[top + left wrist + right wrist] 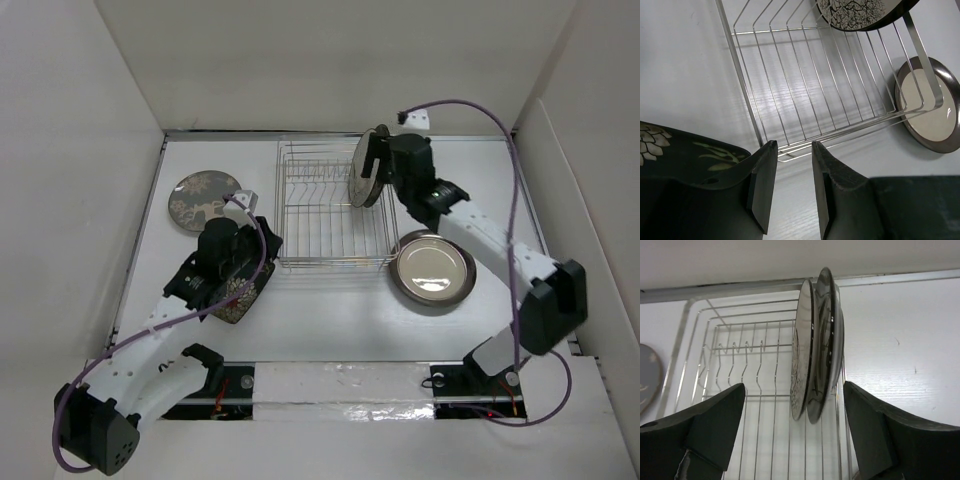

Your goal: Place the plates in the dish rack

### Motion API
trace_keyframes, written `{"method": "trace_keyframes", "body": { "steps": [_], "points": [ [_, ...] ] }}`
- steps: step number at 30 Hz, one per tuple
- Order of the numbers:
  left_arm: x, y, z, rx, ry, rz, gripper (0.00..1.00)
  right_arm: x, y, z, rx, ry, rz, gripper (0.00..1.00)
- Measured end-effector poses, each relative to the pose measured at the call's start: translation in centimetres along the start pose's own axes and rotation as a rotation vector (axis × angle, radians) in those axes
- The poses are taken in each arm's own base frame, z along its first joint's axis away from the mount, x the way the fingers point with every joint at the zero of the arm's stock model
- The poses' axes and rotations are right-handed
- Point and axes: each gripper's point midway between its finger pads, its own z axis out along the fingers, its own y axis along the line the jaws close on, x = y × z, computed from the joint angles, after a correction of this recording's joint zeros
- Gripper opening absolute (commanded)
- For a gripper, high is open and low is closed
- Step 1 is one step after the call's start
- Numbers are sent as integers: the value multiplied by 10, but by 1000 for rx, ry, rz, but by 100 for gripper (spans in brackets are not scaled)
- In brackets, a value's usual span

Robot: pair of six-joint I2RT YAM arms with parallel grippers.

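Observation:
The silver wire dish rack (325, 215) stands mid-table. Two round plates (359, 178) stand upright at its right end; the right wrist view shows them side by side, one (801, 350) left of the other (830, 335). My right gripper (374, 165) is open wide and empty close to them (794, 384). A cream-centred, dark-rimmed plate (432, 268) lies flat right of the rack. The grey floral plate (203, 198) lies at the far left. The black square plate (238, 292) lies under my left gripper (250, 266), which is open and empty (792, 145) beside the plate's edge (685, 152).
White walls enclose the table on the left, back and right. The rack's front wire (840, 132) lies just ahead of the left fingers. A purple cable loops over each arm. The flat cream plate also shows in the left wrist view (930, 110).

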Motion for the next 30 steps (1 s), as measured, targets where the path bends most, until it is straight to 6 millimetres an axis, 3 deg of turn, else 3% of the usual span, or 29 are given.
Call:
{"method": "trace_keyframes", "body": {
  "steps": [2, 3, 4, 5, 6, 7, 10, 13, 14, 16, 19, 21, 26, 30],
  "points": [
    [0, -1, 0, 3, 0, 0, 31, -10, -14, -27, -47, -28, 35, 84],
    [-1, 0, 0, 2, -2, -1, 31, -15, -22, -39, -67, -50, 60, 80],
    [-1, 0, -1, 3, -4, -2, 31, -17, -32, -50, -81, -72, 88, 68],
    [-2, 0, -1, 4, -5, -4, 31, -15, -45, -60, -82, -83, 113, 26],
    [-3, 0, -1, 6, -7, -6, 31, -9, -59, -70, -78, -93, 139, 4],
    [-3, 0, -2, 9, -9, -7, 31, -2, -73, -78, -65, -99, 173, 0],
    [-6, -1, -5, 17, -20, -11, 31, 37, -129, -95, 36, -70, 261, 0],
    [-10, -5, -8, 35, -35, -12, 31, 92, -185, -113, 171, 0, 353, 28],
    [-11, -6, -10, 43, -39, -11, 31, 111, -199, -120, 212, 29, 380, 48],
    [-14, -9, -13, 54, -51, -11, 31, 146, -220, -134, 280, 92, 446, 57],
    [-18, -11, -17, 64, -70, -11, 31, 182, -228, -148, 323, 173, 538, 63],
    [-20, -13, -19, 71, -77, -10, 31, 196, -226, -154, 334, 216, 585, 69],
    [-25, -19, -26, 88, -108, -2, 32, 214, -224, -160, 372, 288, 655, 75],
    [-34, -24, -38, 105, -154, 3, 32, 228, -225, -166, 426, 373, 671, 72]
  ]
}}
